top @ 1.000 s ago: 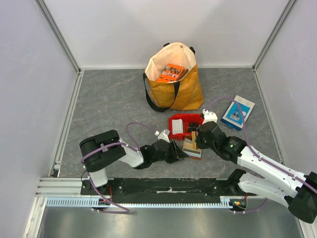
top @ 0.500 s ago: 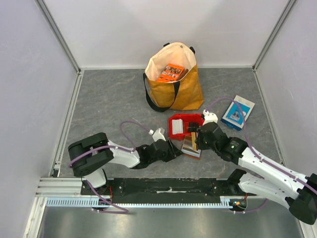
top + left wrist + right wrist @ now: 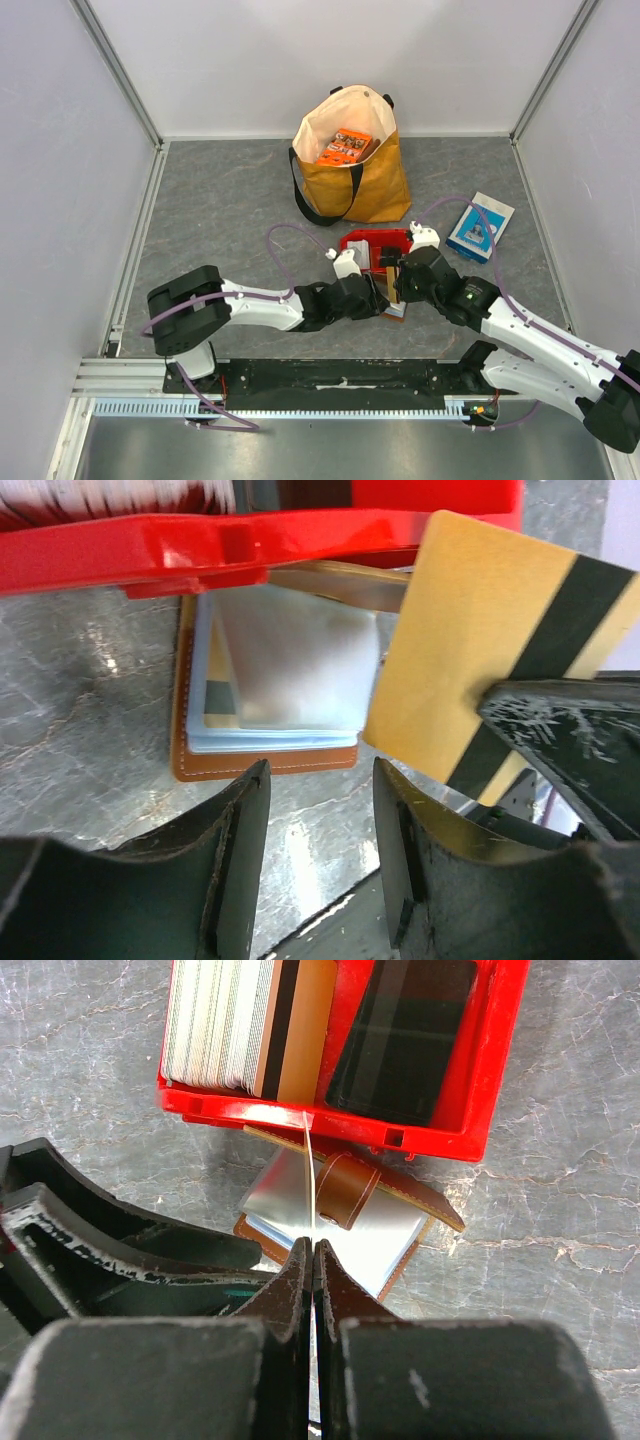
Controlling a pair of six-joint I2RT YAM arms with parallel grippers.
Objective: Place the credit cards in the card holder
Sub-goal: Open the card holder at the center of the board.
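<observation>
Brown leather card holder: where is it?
In the top view's centre, the card holder lies on the grey table just nearer than the red plastic bin.

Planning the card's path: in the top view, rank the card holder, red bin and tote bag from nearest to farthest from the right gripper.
1. card holder, just under the right gripper and its gold card.
2. red bin, just behind the holder.
3. tote bag, farther back, mid-table.

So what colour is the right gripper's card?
The card is gold with a black stripe, clearest in the left wrist view.
</observation>
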